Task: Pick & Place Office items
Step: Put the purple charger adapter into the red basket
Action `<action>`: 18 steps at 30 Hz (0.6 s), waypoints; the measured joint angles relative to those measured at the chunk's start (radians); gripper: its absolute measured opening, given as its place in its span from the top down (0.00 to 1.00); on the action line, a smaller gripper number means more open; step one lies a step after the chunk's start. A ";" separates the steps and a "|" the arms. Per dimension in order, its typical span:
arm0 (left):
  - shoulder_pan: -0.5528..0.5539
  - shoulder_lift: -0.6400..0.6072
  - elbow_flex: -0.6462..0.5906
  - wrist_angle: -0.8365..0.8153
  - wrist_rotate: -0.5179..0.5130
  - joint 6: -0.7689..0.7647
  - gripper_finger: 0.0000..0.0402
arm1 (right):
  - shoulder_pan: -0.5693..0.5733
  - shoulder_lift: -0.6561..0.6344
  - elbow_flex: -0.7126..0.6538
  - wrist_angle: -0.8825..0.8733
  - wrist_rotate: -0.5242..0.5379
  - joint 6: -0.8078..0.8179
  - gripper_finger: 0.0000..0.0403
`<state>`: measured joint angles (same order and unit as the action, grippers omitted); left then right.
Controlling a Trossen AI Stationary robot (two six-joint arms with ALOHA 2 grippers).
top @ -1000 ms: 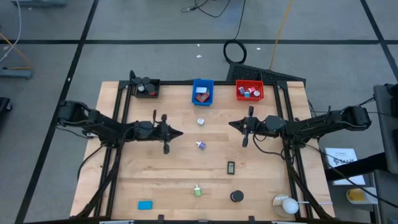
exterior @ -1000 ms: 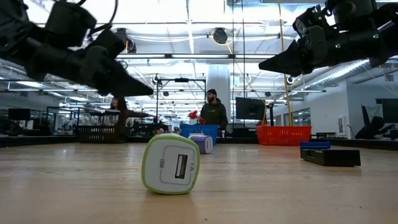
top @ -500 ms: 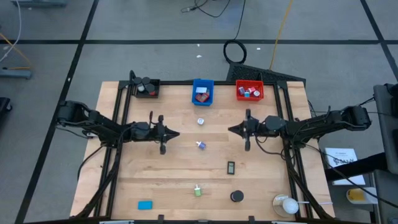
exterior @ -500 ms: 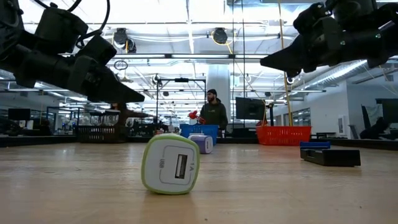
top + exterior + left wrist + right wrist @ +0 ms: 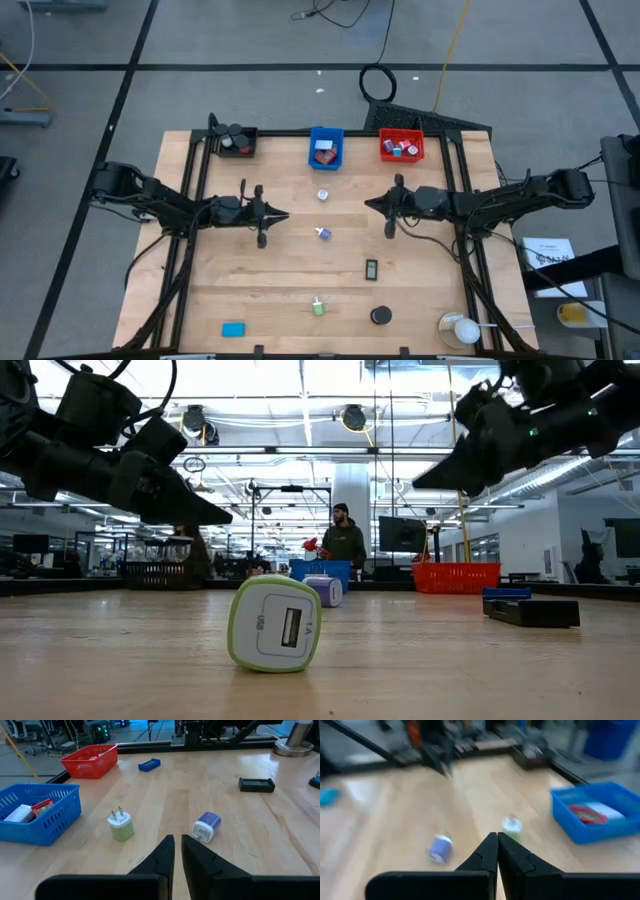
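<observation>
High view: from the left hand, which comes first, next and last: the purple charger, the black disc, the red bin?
From the left hand:
1. Purple charger, mid-table, just beyond the fingertips.
2. Black disc, near the front edge, toward the right arm's side.
3. Red bin, at the back edge on the right arm's side, slightly farther than the disc.

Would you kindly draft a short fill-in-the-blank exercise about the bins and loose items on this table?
1. The bin between the black bin and the red bin is ____.
2. The purple-and-white plug lies on the ____.
3. The green charger has two metal ____ on top.

Missing words: blue; table; prongs
</observation>
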<state>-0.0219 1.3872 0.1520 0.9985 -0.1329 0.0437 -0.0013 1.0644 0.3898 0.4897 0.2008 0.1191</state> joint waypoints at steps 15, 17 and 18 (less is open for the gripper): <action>0.000 0.000 0.000 0.000 0.000 -0.020 0.90 | 0.016 0.237 0.160 -0.087 0.031 -0.023 0.99; 0.000 0.000 0.000 0.000 0.000 -0.019 0.90 | 0.016 0.244 0.164 -0.085 0.030 -0.025 0.99; 0.000 0.000 0.000 0.000 0.000 -0.020 0.90 | 0.016 0.244 0.164 -0.088 0.030 -0.026 0.99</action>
<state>-0.0219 1.3872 0.1524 0.9988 -0.1326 0.0238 0.0151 1.3083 0.5537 0.4014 0.2311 0.0933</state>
